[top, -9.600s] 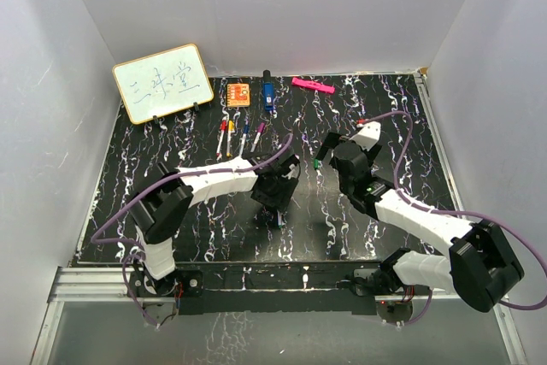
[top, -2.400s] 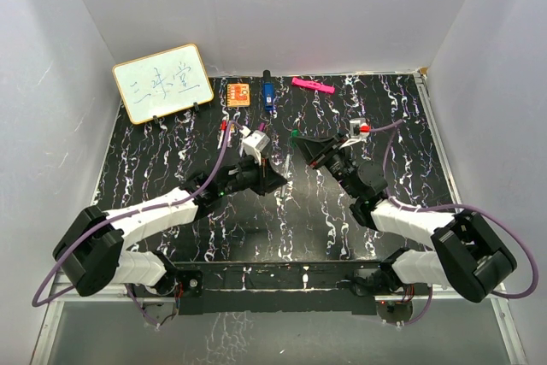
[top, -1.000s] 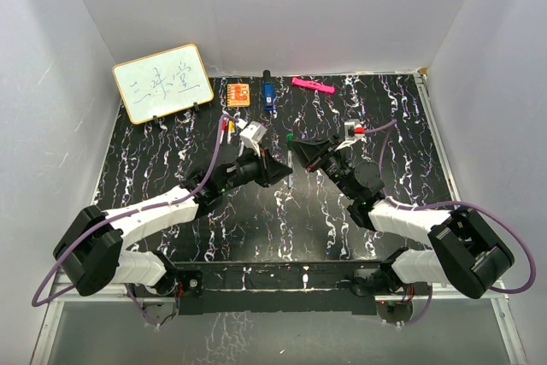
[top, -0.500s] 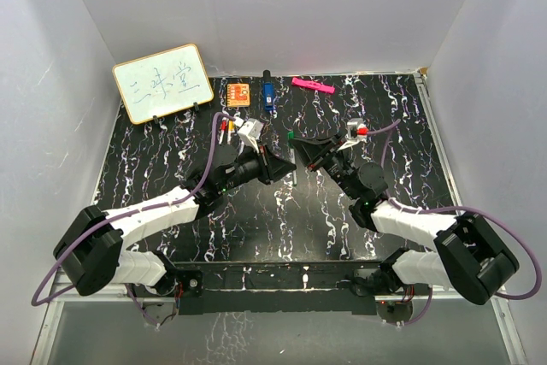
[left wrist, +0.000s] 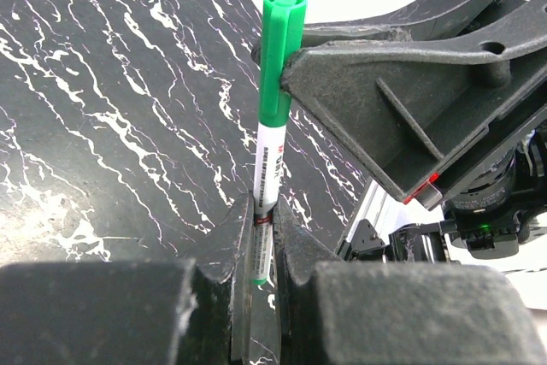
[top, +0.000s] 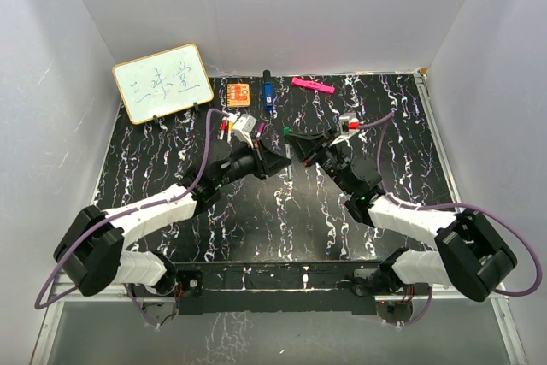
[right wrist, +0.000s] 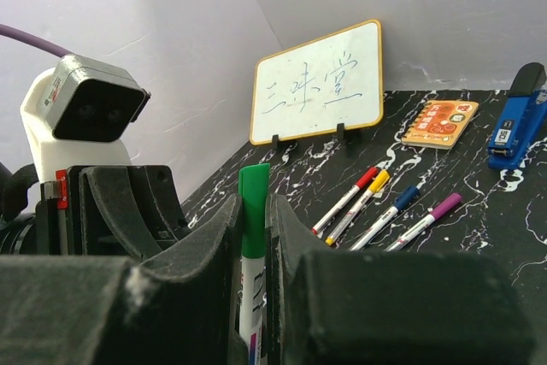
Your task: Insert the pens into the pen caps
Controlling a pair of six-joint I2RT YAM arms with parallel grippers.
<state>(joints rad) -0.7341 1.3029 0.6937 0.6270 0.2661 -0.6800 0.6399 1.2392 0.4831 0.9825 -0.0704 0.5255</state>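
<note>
Thin white-barrelled green pen [left wrist: 267, 168] held over the black marbled counter [left wrist: 102, 126], between the arms. Left gripper [left wrist: 261, 241] clamps its lower barrel. Right gripper [right wrist: 253, 211] pinches the stubby green plastic cap [left wrist: 279, 49]. Opposed holds allow an axial push; cap looks on.

The left claw [left wrist: 261, 228] and right claw [right wrist: 253, 211] are jammed nose to nose on the green pen [left wrist: 268, 168] mid-surface, so nothing's slipping between them there. The far side of that pen is cluttered: four pens [right wrist: 389, 207], an orange square [top: 238, 93], a blue stapler [top: 267, 93], a pink bar [top: 312, 85], and a whiteboard [top: 162, 83] further left. On the pen's near side, bare surface [top: 256, 228] between the arms gives easy passage.
</note>
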